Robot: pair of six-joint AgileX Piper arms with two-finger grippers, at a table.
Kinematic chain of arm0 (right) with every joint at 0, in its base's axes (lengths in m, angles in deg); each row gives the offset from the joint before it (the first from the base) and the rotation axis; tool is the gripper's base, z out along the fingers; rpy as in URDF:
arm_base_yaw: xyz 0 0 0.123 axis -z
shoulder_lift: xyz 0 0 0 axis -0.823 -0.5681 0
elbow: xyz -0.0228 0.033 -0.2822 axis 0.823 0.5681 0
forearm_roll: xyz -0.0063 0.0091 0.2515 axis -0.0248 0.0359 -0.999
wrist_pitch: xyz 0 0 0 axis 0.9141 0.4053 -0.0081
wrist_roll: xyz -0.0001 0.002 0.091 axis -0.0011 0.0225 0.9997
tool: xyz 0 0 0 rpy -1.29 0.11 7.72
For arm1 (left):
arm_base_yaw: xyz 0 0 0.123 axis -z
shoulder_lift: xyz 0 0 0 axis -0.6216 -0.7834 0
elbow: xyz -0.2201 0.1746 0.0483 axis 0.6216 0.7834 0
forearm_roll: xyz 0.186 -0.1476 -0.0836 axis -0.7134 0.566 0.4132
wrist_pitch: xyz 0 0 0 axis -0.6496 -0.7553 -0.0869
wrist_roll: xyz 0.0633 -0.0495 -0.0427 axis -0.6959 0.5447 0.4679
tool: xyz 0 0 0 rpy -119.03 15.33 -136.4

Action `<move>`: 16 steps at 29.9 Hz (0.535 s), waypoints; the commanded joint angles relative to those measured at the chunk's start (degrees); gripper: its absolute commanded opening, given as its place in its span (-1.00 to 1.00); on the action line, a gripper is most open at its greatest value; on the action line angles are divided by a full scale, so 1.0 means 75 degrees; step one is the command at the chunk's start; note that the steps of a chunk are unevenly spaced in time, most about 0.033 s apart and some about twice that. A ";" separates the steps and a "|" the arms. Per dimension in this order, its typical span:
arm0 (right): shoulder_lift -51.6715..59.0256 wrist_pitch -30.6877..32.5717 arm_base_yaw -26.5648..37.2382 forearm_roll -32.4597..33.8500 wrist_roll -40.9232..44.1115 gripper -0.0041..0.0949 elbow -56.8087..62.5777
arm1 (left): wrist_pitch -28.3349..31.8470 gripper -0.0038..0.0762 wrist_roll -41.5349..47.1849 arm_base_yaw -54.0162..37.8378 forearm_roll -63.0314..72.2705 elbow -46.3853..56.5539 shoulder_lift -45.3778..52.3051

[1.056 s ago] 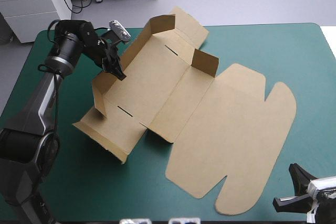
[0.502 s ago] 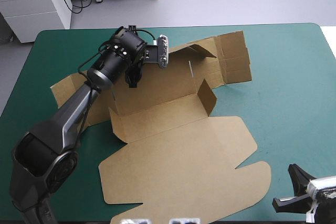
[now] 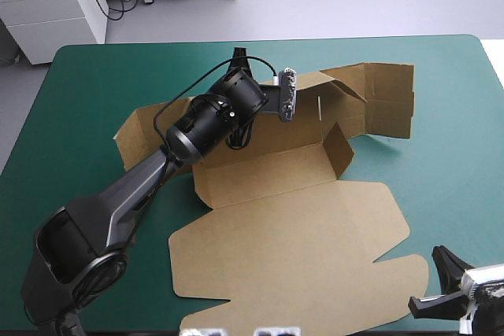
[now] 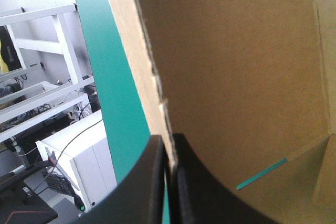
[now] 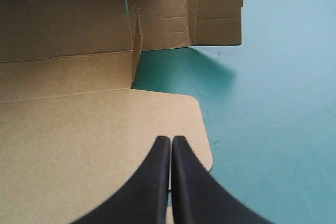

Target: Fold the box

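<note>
1. My left pincer [image 4: 169, 148] is clamped on the box [image 3: 268, 171]. The black fingers are all but together, with the edge of a brown board panel pinched between them.
2. Ahead of that pincer the panel fills the wrist view. To one side of it runs a strip of the teal-green cover [image 4: 107, 108]. From above, the wrist hides the grip, so I cannot tell which panel it is.
3. My right pincer [image 5: 170, 142] is pressed together into one point and holds nothing. It is parked at the table's near right corner, just apart from the box.
4. Ahead of the right pincer lies the rounded corner of the lid [image 5: 79, 150], flat on the cover. Beyond it stands a short flap [image 5: 137, 40], upright at the tray's end.
5. The box sits mid-table, between the two pincers, with the lid [image 3: 291, 265] spread toward the near edge.
6. By my reckoning the task is in its early part. One long strip and the short flap are raised, but the end panel [image 3: 390, 100] past the left pincer is only loosely lifted, and the other end panel [image 3: 138, 135] stands upright.
7. Left to do, as I judge it: fold in both end walls, tuck their flaps in, and lock the walls so the tray holds its shape.
</note>
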 commanded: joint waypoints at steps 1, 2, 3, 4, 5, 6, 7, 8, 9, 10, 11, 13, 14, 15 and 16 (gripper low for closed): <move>-0.0178 -0.0559 -0.0012 -0.0061 0.0059 -0.92 -0.0223 | 0.0454 -0.92 0.0333 0.0176 -0.0342 -0.0052 0.0477; -0.0178 -0.0559 -0.0012 -0.0061 0.0059 -0.92 -0.0223 | 0.0551 -0.92 0.0498 0.0222 -0.0562 0.0090 0.0489; -0.0178 -0.0559 -0.0012 -0.0061 0.0059 -0.92 -0.0223 | 0.0652 -0.92 0.0716 0.0222 -0.0802 0.0244 0.0511; -0.0178 -0.0559 -0.0012 -0.0061 0.0059 -0.92 -0.0223 | 0.0725 -0.92 0.1131 0.0233 -0.1216 0.0502 0.0532; -0.0178 -0.0559 -0.0012 -0.0061 0.0059 -0.92 -0.0223 | 0.0725 -0.92 0.1302 0.0233 -0.1477 0.0666 0.0546; -0.0178 -0.0559 -0.0012 -0.0061 0.0059 -0.92 -0.0223 | 0.0725 -0.92 0.1456 0.0233 -0.1756 0.0831 0.0546; -0.0178 -0.0559 -0.0012 -0.0061 0.0059 -0.92 -0.0223 | 0.0755 -0.92 0.1653 0.0233 -0.2124 0.1050 0.0546; -0.0178 -0.0559 -0.0012 -0.0061 0.0059 -0.92 -0.0223 | 0.0838 -0.92 0.1861 0.0279 -0.2446 0.1266 0.0580; -0.0178 -0.0559 -0.0012 -0.0061 0.0059 -0.92 -0.0223 | 0.0908 -0.92 0.2012 0.0321 -0.2728 0.1429 0.0613; -0.0178 -0.0559 -0.0012 -0.0061 0.0059 -0.92 -0.0223 | 0.1072 -0.92 0.2256 0.0418 -0.2987 0.1681 0.0685; -0.0178 -0.0559 -0.0012 -0.0061 0.0059 -0.92 -0.0223 | 0.1185 -0.92 0.2522 0.0498 -0.3228 0.1852 0.0739; -0.0178 -0.0559 -0.0012 -0.0061 0.0059 -0.92 -0.0223 | 0.1481 -0.92 0.2977 0.0725 -0.3673 0.2293 0.0892; -0.0178 -0.0559 -0.0012 -0.0047 0.0059 -0.92 -0.0223 | 0.1645 -0.92 0.3270 0.0840 -0.3908 0.2551 0.0996; -0.0178 -0.0559 -0.0012 -0.0047 0.0059 -0.92 -0.0223 | 0.1801 -0.92 0.3532 0.0940 -0.4119 0.2821 0.1104; -0.0178 -0.0559 -0.0012 -0.0047 0.0059 -0.92 -0.0223 | 0.1942 -0.92 0.3654 0.1030 -0.4317 0.3111 0.1227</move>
